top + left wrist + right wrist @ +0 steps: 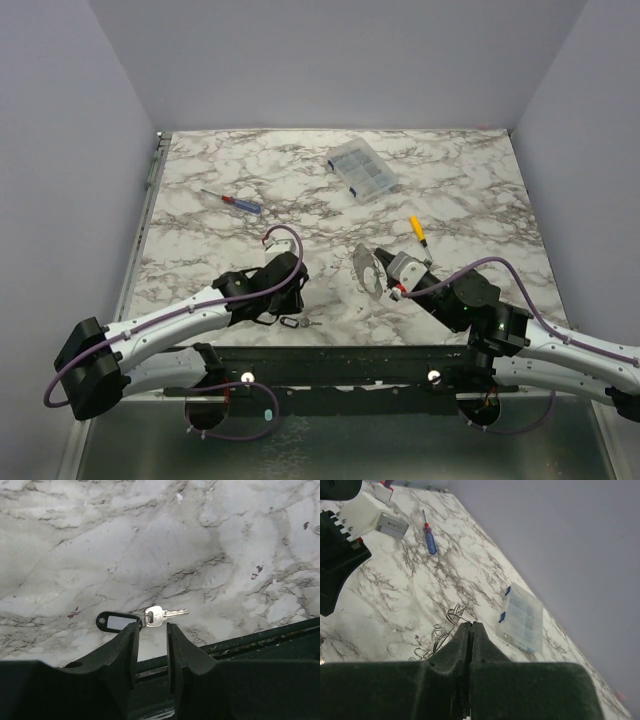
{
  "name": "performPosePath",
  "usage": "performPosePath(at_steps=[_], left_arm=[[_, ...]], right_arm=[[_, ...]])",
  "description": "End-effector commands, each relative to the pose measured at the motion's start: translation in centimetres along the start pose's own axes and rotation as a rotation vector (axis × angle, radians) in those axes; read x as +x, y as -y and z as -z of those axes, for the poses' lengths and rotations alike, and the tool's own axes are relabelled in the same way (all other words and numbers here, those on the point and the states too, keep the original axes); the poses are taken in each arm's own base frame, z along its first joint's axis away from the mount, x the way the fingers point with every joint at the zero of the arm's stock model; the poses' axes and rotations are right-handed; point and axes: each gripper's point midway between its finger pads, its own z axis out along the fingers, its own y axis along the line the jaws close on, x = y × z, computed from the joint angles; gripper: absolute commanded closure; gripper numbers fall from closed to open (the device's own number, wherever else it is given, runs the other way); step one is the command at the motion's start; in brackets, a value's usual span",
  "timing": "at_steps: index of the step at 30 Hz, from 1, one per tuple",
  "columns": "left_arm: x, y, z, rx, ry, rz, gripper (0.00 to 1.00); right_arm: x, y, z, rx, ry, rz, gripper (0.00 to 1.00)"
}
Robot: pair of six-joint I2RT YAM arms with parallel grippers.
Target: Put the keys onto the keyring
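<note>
left pincer [152, 628] spread — key [159, 615] just beyond

Left tool [152, 626], jaws apart; right tool [471, 625], jaws tight together

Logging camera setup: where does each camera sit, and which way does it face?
Top external: above, behind the bases, looking down on the table; left arm and right arm show.
Left wrist: on the left arm, aimed down at the tagged key; left tool shows.
Right wrist: on the right arm, looking across at the parts box; right tool shows.
Shared: top and right wrist see the blue screwdriver.
</note>
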Motion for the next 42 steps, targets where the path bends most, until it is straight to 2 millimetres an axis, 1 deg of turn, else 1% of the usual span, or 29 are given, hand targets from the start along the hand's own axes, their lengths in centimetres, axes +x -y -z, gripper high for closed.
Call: performPosePath(at_steps=[1,5,9,17,21,24,26,30,32,34,38,42], left_arm=[[2.4,-1.3,-0.9,-0.057,-0.073,0.014,0.66],[3.7,-0.8,-1.8,-0.025,-0.118,-0.059,0.62],[4.7,-0.9,-2.8,-0.021,-0.143,-0.082,0.6],[4.4,-1.0,-4.1,-0.042,-0.119,-0.152,0.6],[4.9,-1.6,-4.7,-0.066,-0.131,-0.177,0.61],[5.4,-2.0,-5.1,-0.087,-0.147,-0.184,0.64],[5.7,-2.2,-5.3,-0.098,-0.152,-0.185,0.68],[5.7,-2.1,-5.3,-0.104,-0.147,-0.192,0.83],[5.3,-1.8,-5.2,-0.1,-0.131,-0.192,0.93],[4.8,-1.5,-5.1,-0.094,-0.115,-0.189,0.99],[3.9,-1.3,-5.0,-0.099,-0.08,-0.188,1.0],[2.5,-0.7,-4.8,-0.098,-0.027,-0.178,1.0]], right_arm=[[-2.5,1.7,0.2,0.05,0.071,-0.035,0.99],[-2.5,1.6,0.2,0.045,0.072,-0.036,0.99],[-2.5,1.5,0.2,0.041,0.072,-0.038,0.99],[-2.5,1.2,0.2,0.026,0.075,-0.041,0.99],[-2.5,1.1,0.2,0.021,0.077,-0.043,0.99],[-2.4,1.1,0.1,0.021,0.074,-0.043,0.99],[-2.4,1.1,0.1,0.024,0.073,-0.043,0.99],[-2.3,1.1,0.1,0.027,0.068,-0.041,0.99],[-2.2,1.1,0.1,0.028,0.067,-0.041,0.99],[-2.2,1.1,0.1,0.028,0.065,-0.04,0.99],[-2.2,1.1,0.1,0.028,0.066,-0.042,0.99],[-2.3,1.1,0.2,0.025,0.068,-0.042,0.99]])
